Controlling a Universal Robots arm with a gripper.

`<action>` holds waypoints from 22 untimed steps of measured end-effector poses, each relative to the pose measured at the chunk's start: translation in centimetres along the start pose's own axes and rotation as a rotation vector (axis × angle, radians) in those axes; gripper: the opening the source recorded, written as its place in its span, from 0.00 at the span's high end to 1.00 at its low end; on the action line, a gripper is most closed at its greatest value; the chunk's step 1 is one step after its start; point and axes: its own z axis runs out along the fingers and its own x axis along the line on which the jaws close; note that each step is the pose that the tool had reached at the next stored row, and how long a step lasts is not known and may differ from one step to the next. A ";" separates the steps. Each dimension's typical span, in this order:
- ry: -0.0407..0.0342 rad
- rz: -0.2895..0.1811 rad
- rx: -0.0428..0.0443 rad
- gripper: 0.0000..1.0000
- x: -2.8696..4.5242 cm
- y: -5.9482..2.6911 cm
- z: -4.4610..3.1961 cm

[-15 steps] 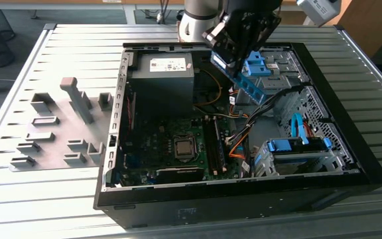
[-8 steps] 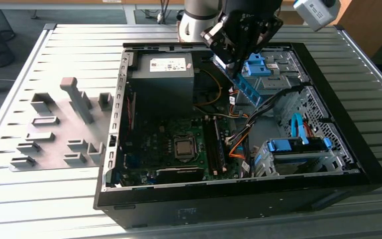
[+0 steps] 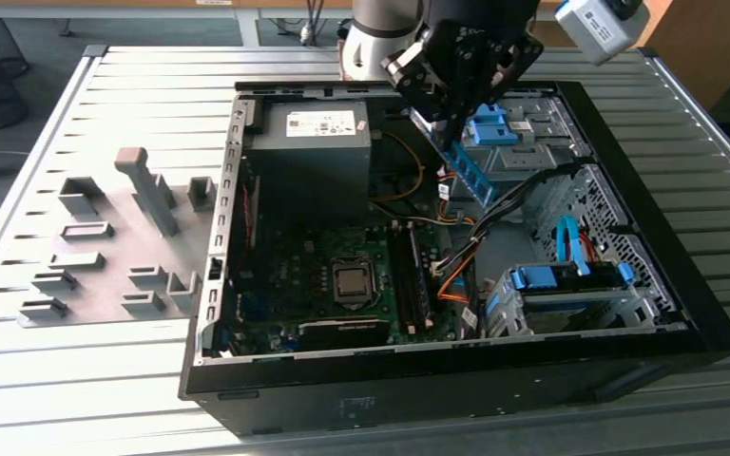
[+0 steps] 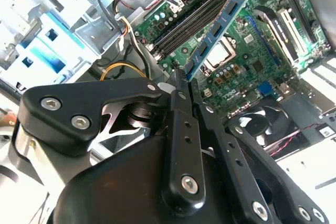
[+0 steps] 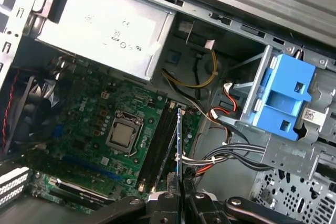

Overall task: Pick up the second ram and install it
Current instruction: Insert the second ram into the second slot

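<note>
The second ram [image 3: 473, 173] is a thin blue-green stick with black chips, hanging tilted above the open computer case [image 3: 669, 313]. My gripper [image 3: 451, 125] is shut on its upper end. In the second wrist view the ram [image 4: 216, 34] reaches out from the gripper [image 4: 184, 76] over the motherboard, beside the long black slots [image 4: 193, 20]. The first wrist view has the ram [image 5: 179, 145] edge-on, rising from the gripper [image 5: 181, 196] just next to the slots [image 5: 159, 150]. It hangs above the slots and is not seated.
A grey power supply [image 3: 308, 142] fills the case's far corner. Blue drive brackets [image 3: 492, 125] and a bundle of cables [image 3: 460, 256] lie close to the slots. The processor socket [image 3: 353, 282] sits mid-board. Grey holder blocks [image 3: 111, 256] stand on the table at the exterior view's left.
</note>
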 end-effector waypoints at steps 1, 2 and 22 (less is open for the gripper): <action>-0.0001 0.009 0.0001 0.86 0.00 0.00 0.02; -0.0001 0.019 0.0003 0.86 0.00 0.00 0.03; -0.0012 0.303 0.0057 0.86 0.01 0.00 0.41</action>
